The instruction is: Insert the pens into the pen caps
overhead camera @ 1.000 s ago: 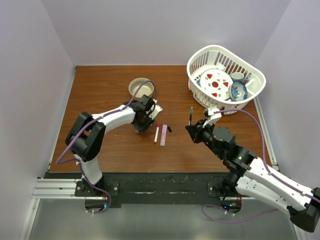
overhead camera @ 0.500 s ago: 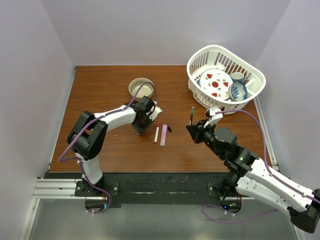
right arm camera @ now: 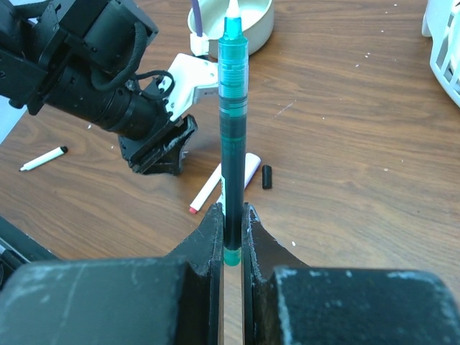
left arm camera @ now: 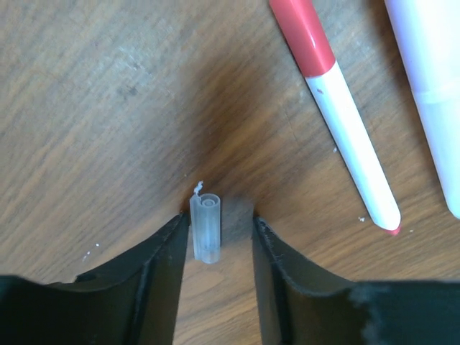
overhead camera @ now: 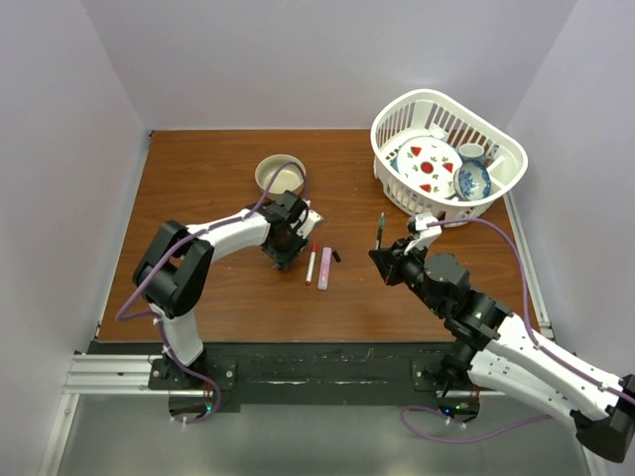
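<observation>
- Brown wood table [overhead camera: 218, 288], pale walls [overhead camera: 327, 59] on three sides: both my arms reach in from the near edge.
- My left gripper [left arm camera: 221, 228] is down at the tabletop near the middle, fingers partly apart.
- A clear cap [left arm camera: 205, 230] lies on the wood between those fingers. It rests against one finger, with a gap to the other, so nothing is clamped.
- Just beyond that gripper lies a red-and-white pen [left arm camera: 345, 122], its red cap on. A pink marker [overhead camera: 324, 268] lies alongside it, close on the far side from the gripper.
- A small black cap [overhead camera: 337, 256] sits on the wood just past the marker.
- My right gripper [right arm camera: 231, 237] is closed tight on a teal pen [right arm camera: 233, 108], gripped near its lower end. The pen stands out straight from the fingers, white tip away from me, raised off the table to the right of the other pens.
- A white pen [right arm camera: 43, 159] with a dark tip lies apart from the rest, at the left of the right wrist view.
- At the back, a tan bowl [overhead camera: 281, 175] sits behind my left arm.
- A white basket [overhead camera: 433, 95] of dishes fills the far right corner.
</observation>
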You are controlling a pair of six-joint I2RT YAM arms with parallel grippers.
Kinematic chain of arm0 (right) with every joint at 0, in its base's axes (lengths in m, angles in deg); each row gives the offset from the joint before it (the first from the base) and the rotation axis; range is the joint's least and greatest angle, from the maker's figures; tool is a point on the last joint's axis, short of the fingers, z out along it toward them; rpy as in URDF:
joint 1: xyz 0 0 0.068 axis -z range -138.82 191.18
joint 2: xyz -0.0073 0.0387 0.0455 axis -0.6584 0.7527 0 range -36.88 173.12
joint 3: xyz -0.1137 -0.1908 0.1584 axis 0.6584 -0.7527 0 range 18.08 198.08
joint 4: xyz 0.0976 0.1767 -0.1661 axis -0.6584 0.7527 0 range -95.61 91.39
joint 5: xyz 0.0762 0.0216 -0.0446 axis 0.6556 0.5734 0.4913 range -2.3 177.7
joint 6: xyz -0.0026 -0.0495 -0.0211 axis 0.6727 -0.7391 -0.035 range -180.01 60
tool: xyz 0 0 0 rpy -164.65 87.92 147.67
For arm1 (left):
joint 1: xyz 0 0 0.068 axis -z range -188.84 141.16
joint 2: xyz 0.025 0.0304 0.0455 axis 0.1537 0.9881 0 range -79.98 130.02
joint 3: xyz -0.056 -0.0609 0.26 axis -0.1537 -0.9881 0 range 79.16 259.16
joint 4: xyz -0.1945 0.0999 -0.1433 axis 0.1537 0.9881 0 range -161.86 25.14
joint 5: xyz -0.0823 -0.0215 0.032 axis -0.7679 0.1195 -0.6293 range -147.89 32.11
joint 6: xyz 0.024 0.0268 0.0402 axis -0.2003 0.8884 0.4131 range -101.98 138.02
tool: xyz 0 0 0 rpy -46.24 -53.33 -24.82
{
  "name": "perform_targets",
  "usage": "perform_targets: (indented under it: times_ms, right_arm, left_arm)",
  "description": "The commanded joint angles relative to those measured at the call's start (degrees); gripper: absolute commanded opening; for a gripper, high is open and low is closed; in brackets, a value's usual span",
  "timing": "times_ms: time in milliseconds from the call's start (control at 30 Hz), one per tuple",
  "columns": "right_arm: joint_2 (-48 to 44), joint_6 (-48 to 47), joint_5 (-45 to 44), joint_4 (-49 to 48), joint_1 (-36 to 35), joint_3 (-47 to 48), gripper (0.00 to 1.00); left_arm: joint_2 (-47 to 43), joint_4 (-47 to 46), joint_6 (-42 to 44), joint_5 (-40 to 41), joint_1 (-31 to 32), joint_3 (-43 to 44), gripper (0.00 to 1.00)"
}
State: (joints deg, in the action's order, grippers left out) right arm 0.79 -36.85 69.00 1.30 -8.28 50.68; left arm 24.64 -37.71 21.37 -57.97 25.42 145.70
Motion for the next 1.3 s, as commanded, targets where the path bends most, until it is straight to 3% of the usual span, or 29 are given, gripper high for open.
perform_targets:
  times_ms: [0, 100, 367, 533, 967, 1100, 1267]
  right_arm:
    - [-1.8, 0.7, -1.0, -1.0, 0.0, -0.5, 0.0]
    - [-2.0, 0.4, -1.0, -0.9, 0.0, -0.4, 0.0]
    - [-3.4, 0.2, -1.3, -0.3, 0.0, -0.3, 0.0]
    - [-2.6, 1.2, 0.2, -0.2, 0.0, -0.4, 0.0]
    - [6.4, 5.8, 9.8, -6.7, 0.0, -3.0, 0.0]
    - [9.5, 7.2, 13.8, -12.8, 0.0, -4.3, 0.0]
    - [14.9, 10.1, 18.4, -18.4, 0.0, -5.0, 0.0]
  left_arm:
    - [3.8, -1.2, -0.6, 3.1, 0.3, 0.3, 0.42]
    - [3.6, -2.1, -0.7, 3.3, 0.3, 0.3, 0.35]
    - [5.2, -1.0, -1.3, 2.6, 0.3, 0.9, 0.01]
    - [4.3, -1.3, -2.8, 1.7, 0.3, 0.4, 0.0]
    - [-5.3, -3.4, -16.0, 4.2, 0.2, -1.5, 0.0]
    - [-8.1, -4.4, -19.4, 6.8, 0.1, -1.2, 0.0]
    - [-14.5, -9.7, -25.5, 2.3, 0.1, -2.0, 0.0]
